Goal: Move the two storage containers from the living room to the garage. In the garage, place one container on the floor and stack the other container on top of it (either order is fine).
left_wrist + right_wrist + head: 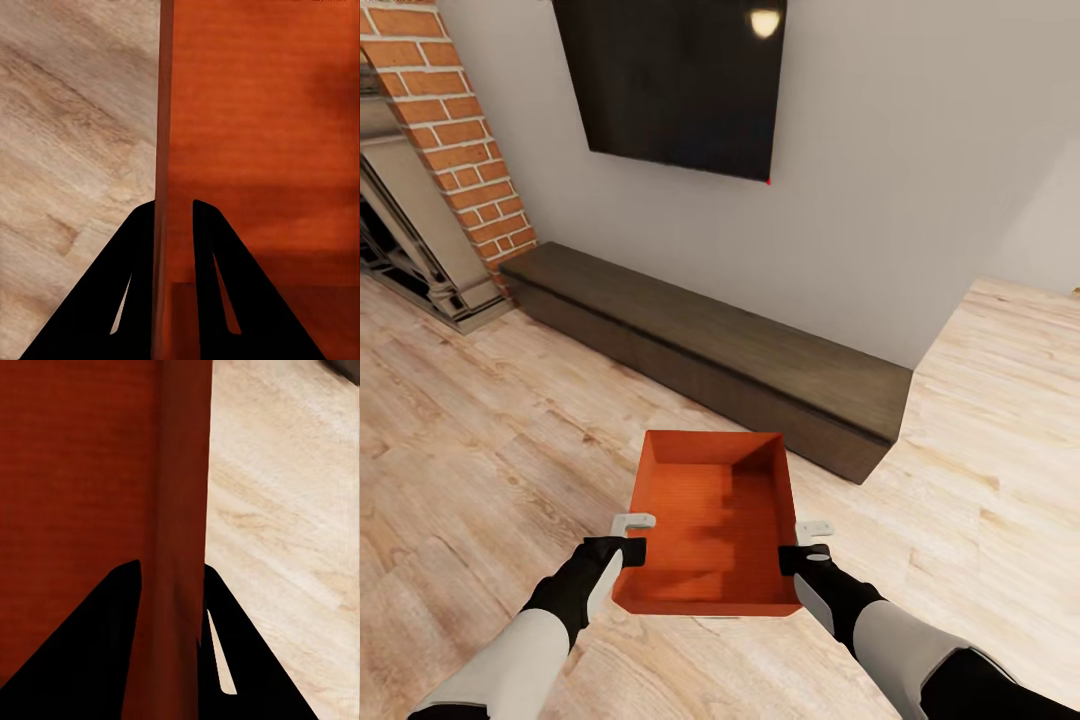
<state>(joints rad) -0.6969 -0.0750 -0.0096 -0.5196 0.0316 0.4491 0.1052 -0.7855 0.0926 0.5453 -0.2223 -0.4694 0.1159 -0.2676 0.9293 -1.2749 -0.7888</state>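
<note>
The left claw (pixel 628 551) is clamped on the left wall of the orange-red storage container (pixel 710 520), one finger either side, and the right claw (pixel 792 557) is clamped on its right wall. The container hangs over the light wood floor (pixel 480 440). Beyond lies the long dark cabinet (pixel 710 350), the brick fireplace (pixel 450 140) to its left and the black TV (pixel 675 80) on the wall above.

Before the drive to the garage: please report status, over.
Left gripper and right gripper each clamp one side wall of orange-red topless storage container. Held above light wood floor. Long low dark cabinet ahead.
</note>
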